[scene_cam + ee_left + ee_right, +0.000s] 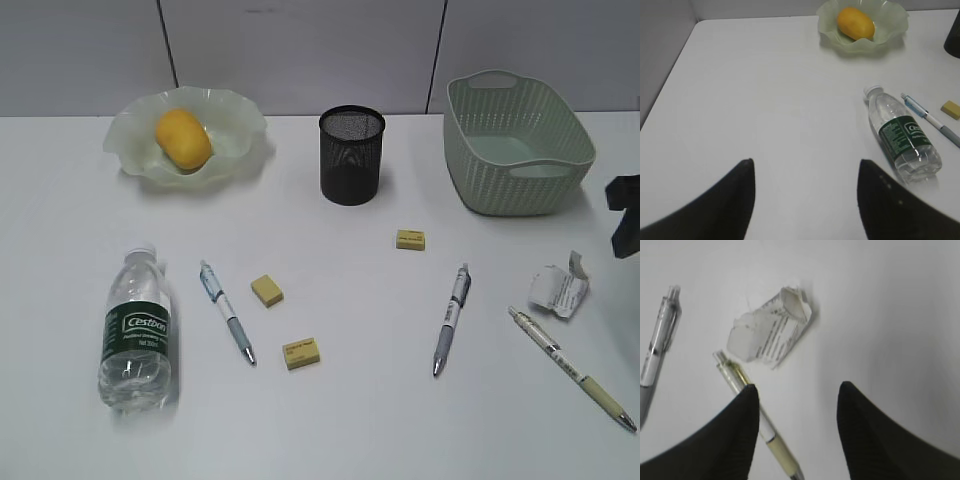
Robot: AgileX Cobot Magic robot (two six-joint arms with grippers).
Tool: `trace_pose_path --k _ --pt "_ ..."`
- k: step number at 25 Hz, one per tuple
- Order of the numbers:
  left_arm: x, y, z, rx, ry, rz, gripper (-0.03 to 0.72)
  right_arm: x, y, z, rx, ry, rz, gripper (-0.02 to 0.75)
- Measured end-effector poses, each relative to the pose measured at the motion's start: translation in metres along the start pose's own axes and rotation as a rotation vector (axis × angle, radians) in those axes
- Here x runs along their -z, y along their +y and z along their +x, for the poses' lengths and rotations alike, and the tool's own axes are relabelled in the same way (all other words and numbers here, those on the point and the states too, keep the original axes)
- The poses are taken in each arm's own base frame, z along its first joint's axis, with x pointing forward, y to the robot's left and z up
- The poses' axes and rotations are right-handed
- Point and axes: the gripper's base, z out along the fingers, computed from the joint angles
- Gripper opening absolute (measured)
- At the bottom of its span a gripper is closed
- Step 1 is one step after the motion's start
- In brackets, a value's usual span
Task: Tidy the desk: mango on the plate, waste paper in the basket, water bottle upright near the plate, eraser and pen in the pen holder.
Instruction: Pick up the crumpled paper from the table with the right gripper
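The mango (183, 138) lies in the ruffled plate (238, 112) at the back left. The water bottle (135, 328) lies on its side at the front left. My left gripper (805, 165) hovers open and empty over bare desk, left of the bottle (902, 137). Three pens (227, 325) (452, 318) (570, 368) and three yellow erasers (266, 290) (302, 353) (410, 239) lie scattered. My right gripper (798, 387) is open just short of the waste paper (771, 330), its left finger over a pen (732, 372). The pen holder (352, 155) stands at the back centre.
The basket (462, 150) stands at the back right, beyond the waste paper (560, 288). A dark part of the right gripper (624, 215) shows at the right edge. The desk's left edge meets a grey wall (660, 60).
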Motion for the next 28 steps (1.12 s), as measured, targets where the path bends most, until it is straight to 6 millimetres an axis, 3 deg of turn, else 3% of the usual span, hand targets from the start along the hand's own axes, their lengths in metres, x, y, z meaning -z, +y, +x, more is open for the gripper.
trace_pose_path --k 7,11,16,28 --pt "0.000 0.000 0.000 0.000 -0.002 0.000 0.486 -0.054 -0.002 -0.021 0.033 0.013 0.010 0.408" --pt "0.000 0.000 0.000 0.000 -0.002 0.000 0.482 -0.074 0.005 -0.034 0.078 0.024 0.008 0.408" --pt "0.000 0.000 0.000 0.000 -0.002 0.000 0.481 -0.088 0.010 -0.048 0.129 0.023 0.020 0.408" --pt "0.000 0.000 0.000 0.000 -0.002 0.000 0.481 -0.110 0.008 -0.043 0.141 0.100 0.031 0.403"
